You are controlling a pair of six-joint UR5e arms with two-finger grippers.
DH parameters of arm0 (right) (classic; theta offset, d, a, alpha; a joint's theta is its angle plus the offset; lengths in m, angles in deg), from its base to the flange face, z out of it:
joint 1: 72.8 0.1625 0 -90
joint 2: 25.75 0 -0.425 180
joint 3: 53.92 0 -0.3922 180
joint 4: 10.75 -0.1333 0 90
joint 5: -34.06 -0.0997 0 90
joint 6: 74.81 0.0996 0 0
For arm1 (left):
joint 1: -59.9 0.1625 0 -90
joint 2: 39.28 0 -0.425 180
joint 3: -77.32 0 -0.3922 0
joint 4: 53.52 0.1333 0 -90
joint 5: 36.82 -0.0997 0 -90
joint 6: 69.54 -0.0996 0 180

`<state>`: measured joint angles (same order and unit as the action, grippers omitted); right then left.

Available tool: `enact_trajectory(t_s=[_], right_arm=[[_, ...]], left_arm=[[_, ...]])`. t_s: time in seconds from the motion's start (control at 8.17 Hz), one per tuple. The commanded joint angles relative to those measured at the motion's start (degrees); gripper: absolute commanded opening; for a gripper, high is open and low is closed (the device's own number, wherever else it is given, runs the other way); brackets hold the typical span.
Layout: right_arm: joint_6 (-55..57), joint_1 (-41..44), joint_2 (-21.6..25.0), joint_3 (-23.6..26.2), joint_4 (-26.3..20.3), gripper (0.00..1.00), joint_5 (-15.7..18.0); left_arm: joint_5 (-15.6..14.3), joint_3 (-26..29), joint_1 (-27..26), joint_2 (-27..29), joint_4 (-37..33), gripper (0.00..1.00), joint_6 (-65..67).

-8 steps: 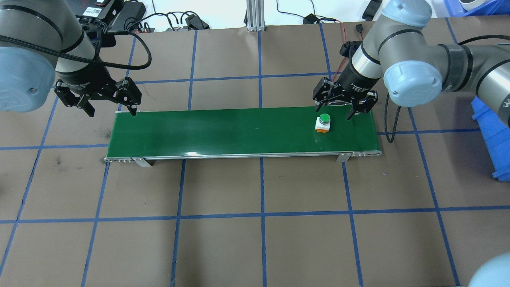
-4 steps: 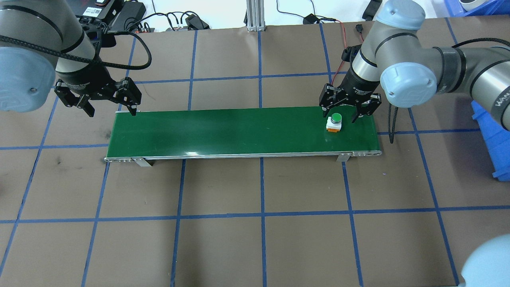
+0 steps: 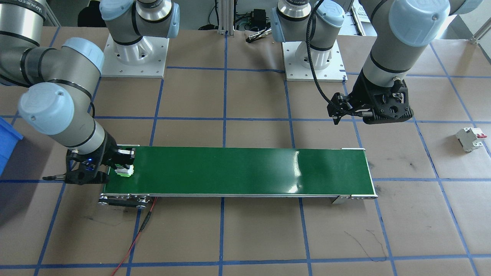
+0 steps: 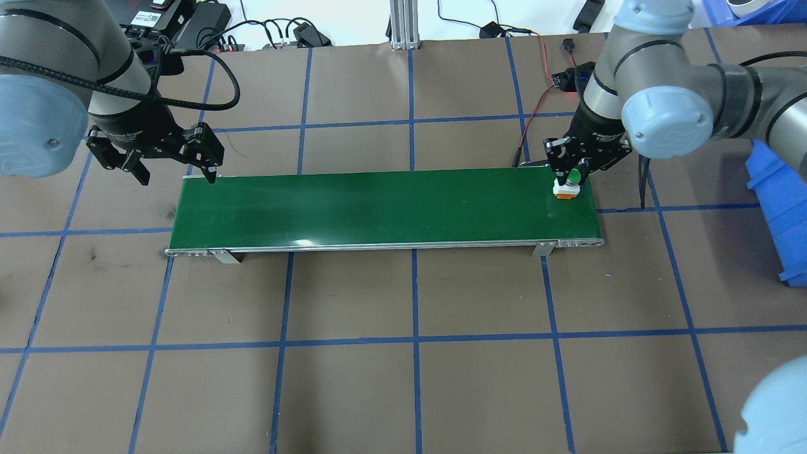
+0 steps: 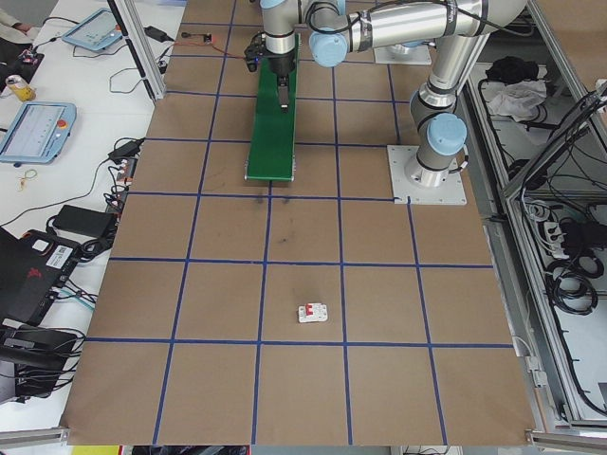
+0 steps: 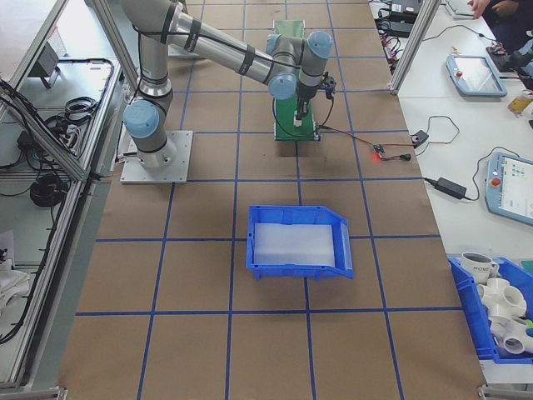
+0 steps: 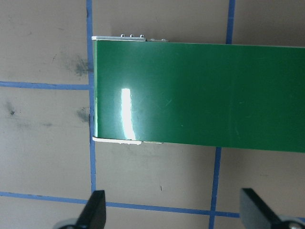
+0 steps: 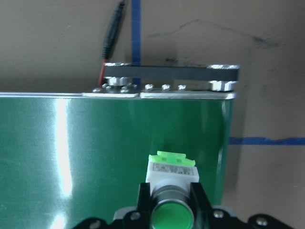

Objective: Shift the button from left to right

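Conveyor belt (image 4: 384,208): long green strip on the brown gridded table (image 4: 416,378).
Button (image 8: 172,191): at the belt's right end, near its far edge.
Right gripper (image 8: 171,210): fingers clamped on the button's neck.
Left gripper (image 4: 151,165): fingers apart, above the belt's left far corner.
Circuit breaker (image 3: 470,138): well beyond the belt's left end.
Blue bin (image 6: 296,240): well beyond the belt's right end.

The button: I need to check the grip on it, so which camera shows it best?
The right wrist-mounted view: the button fills the foreground, with the right gripper's fingers against both sides of its collar. Overhead and front-facing show it small, partly hidden by the gripper. In the side views it is too small to tell.
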<state>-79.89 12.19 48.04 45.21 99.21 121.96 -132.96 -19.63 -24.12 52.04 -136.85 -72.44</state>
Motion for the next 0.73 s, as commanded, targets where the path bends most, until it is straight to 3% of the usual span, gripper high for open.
enact_trajectory(t_s=[0.0,0.12,0.24,0.61], right_arm=[[-13.3,-7.4,0.4,-5.1,-2.1,0.0,2.2],[-17.7,-9.9,0.5,-7.5,-3.1,0.0,2.7],[-23.7,-12.5,0.6,-8.5,-3.8,0.0,5.5],[-45.7,-25.2,3.1,-9.4,-3.2,0.0,6.7]], left_arm=[[-0.1,0.1,0.0,0.0,0.0,1.0,-0.1],[0.0,0.2,0.0,0.0,0.0,1.0,0.0],[0.0,0.1,0.0,-0.1,0.0,1.0,-0.1],[-0.1,0.0,0.0,-0.3,0.0,1.0,-0.1]])
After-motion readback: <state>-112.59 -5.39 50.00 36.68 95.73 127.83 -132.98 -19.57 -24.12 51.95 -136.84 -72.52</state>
